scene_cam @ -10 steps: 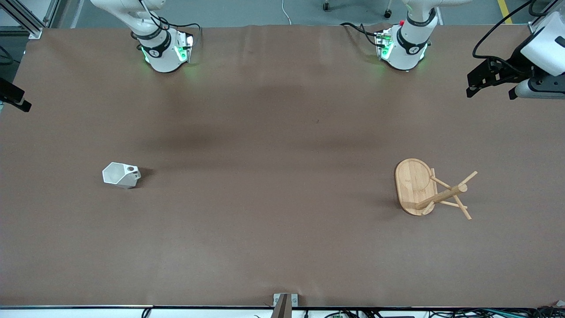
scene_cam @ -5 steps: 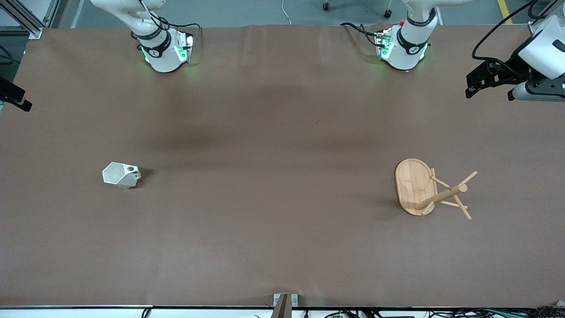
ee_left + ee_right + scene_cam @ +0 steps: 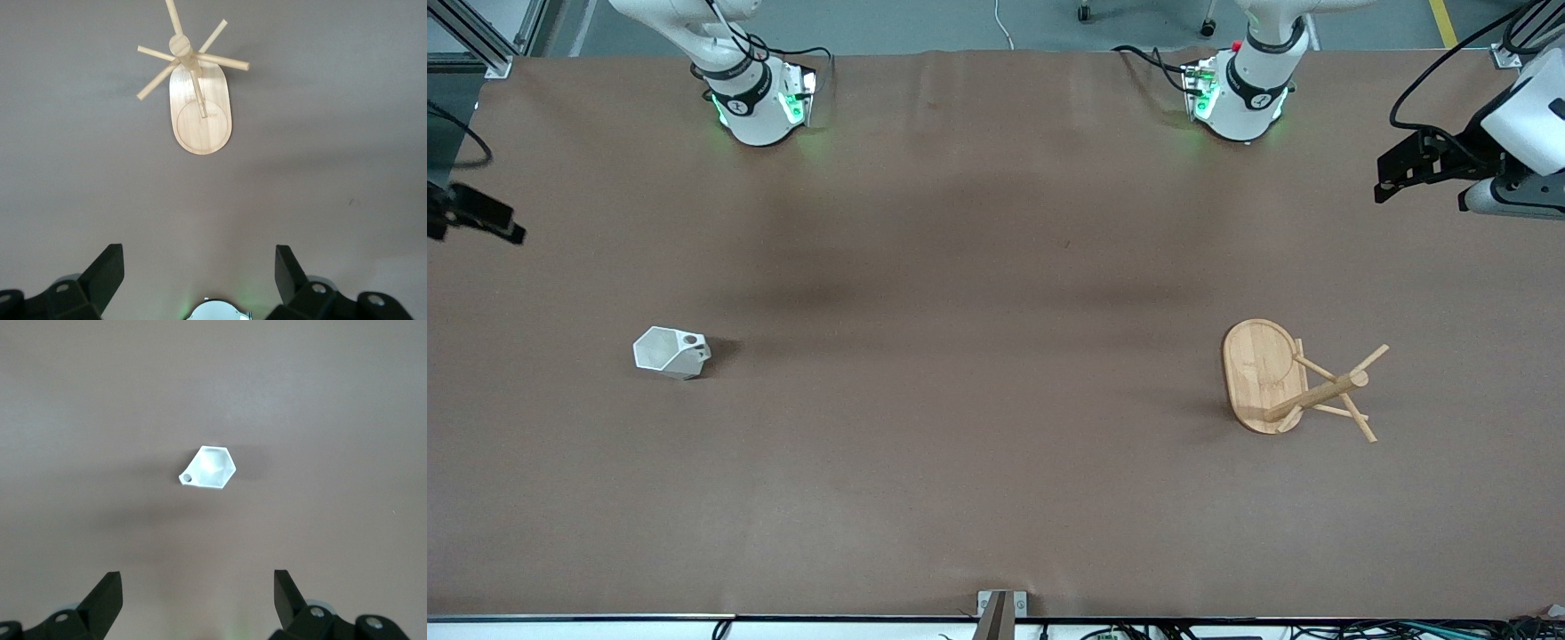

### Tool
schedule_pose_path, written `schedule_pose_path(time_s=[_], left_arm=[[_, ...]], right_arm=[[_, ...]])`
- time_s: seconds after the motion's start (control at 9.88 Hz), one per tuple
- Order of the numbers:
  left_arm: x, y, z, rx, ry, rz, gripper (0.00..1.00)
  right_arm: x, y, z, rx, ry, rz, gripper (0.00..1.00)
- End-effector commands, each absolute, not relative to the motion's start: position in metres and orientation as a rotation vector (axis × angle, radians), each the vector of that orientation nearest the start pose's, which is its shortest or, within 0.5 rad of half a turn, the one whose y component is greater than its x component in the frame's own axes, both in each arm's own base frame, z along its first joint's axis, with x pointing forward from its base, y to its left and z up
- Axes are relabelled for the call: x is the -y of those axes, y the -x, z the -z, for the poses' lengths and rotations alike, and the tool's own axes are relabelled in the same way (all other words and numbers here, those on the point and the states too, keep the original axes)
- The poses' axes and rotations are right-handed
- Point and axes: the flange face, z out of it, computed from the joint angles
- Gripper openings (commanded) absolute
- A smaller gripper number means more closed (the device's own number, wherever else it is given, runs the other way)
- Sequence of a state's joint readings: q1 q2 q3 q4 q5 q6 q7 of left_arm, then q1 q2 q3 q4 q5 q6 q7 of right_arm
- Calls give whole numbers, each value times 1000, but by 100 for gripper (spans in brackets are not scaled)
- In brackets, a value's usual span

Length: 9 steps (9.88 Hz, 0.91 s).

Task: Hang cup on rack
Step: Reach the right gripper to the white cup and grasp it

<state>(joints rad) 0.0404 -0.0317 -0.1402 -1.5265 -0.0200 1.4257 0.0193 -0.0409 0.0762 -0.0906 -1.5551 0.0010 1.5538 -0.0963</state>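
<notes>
Both your grippers have shifted while cup (image 3: 671, 352) and rack (image 3: 1294, 382) stayed put: the right gripper (image 3: 198, 600), fingers spread, hangs high over the cup at its end of the table (image 3: 978, 498), the left gripper (image 3: 200, 280), spread too, near the upright rack

matt white cup (image 3: 671, 352), wooden rack (image 3: 1272, 378)

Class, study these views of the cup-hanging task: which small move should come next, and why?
Probably the right gripper, open and high above the table, should descend toward the cup, which stands untouched toward the right arm's end. The rack stands upright; the left gripper is open, holding nothing.
</notes>
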Motion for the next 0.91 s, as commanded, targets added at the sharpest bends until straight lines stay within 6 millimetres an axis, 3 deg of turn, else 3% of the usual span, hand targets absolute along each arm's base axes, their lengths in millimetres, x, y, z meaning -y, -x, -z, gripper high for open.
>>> schedule_pose_path(time_s=[0.0, 0.3, 0.61, 0.81], left_arm=[[59, -527, -635, -208, 3143, -180, 100], [69, -527, -635, -205, 3139, -183, 100], [68, -531, -638, -198, 3143, -135, 100], [66, -533, -637, -193, 3145, -125, 100]], right_arm=[[110, -586, -491, 60, 3107, -142, 100], [133, -591, -372, 123, 3087, -36, 100], [129, -574, -292, 227, 3114, 43, 100], [125, -569, -261, 232, 3125, 60, 97]])
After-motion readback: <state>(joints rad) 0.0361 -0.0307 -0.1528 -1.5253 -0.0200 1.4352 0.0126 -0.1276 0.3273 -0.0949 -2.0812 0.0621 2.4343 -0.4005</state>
